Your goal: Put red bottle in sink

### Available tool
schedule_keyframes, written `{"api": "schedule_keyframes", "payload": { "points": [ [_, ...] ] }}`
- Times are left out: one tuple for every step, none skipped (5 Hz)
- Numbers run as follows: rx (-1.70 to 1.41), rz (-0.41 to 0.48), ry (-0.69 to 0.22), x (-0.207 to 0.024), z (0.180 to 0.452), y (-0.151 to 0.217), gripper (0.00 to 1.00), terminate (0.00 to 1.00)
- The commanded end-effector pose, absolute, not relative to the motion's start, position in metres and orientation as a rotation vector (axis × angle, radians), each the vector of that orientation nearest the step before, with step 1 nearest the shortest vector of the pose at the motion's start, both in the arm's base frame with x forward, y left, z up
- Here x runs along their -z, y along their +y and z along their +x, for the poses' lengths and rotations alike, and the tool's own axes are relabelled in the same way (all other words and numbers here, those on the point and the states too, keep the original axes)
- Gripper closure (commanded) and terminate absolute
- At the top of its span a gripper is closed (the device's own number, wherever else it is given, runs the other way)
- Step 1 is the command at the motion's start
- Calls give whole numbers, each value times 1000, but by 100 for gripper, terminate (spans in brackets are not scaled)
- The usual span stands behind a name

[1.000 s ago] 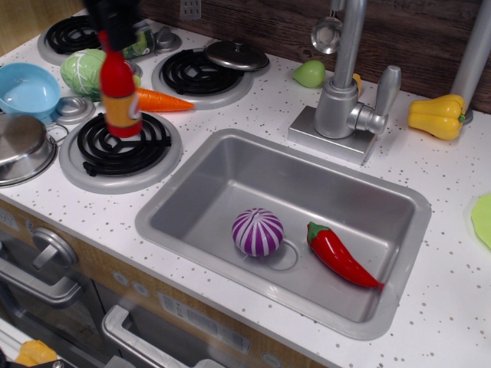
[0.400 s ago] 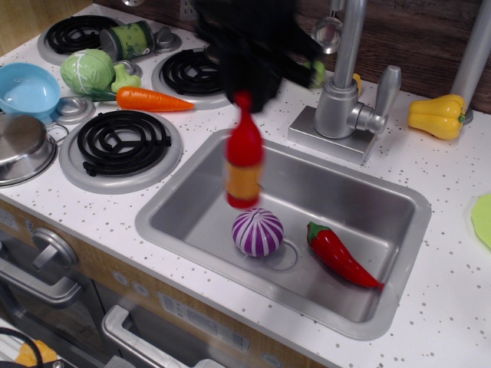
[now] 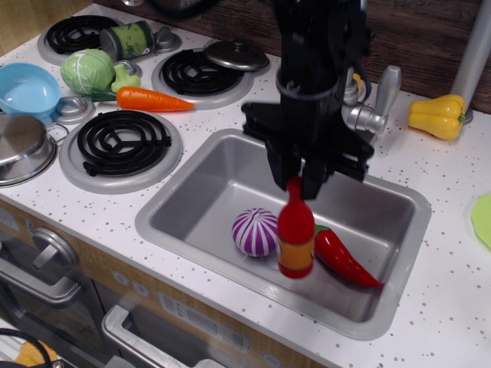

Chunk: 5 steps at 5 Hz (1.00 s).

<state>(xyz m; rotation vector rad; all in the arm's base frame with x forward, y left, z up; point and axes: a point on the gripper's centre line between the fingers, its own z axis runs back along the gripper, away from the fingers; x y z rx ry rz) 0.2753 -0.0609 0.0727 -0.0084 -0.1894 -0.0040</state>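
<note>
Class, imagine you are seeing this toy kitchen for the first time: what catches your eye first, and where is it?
The black gripper at centre, holding the red bottle by its cap, upright over the sink. In the basin lie a purple onion left of the bottle and a red chili to its right. A yellow pepper sits on the counter far right.

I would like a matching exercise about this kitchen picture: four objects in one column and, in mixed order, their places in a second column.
Objects:
1. red bottle
2. purple onion
3. carrot
4. yellow pepper

Places:
A. counter between the burners
B. held by the gripper over the sink
C. counter right of the faucet
D. on the sink floor

Pairs: 1-B, 2-D, 3-A, 4-C
</note>
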Motion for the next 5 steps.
{"api": "schedule_keyframes", "payload": {
  "points": [
    [15, -55, -235, -60, 276, -74, 100, 0],
    [6, -64, -258, -57, 274, -77, 0, 0],
    [6, -64, -258, -57, 274, -77, 0, 0],
    [6, -64, -258, -57, 274, -77, 0, 0],
    [6, -64, -258, -57, 274, -77, 0, 100]
  ]
}}
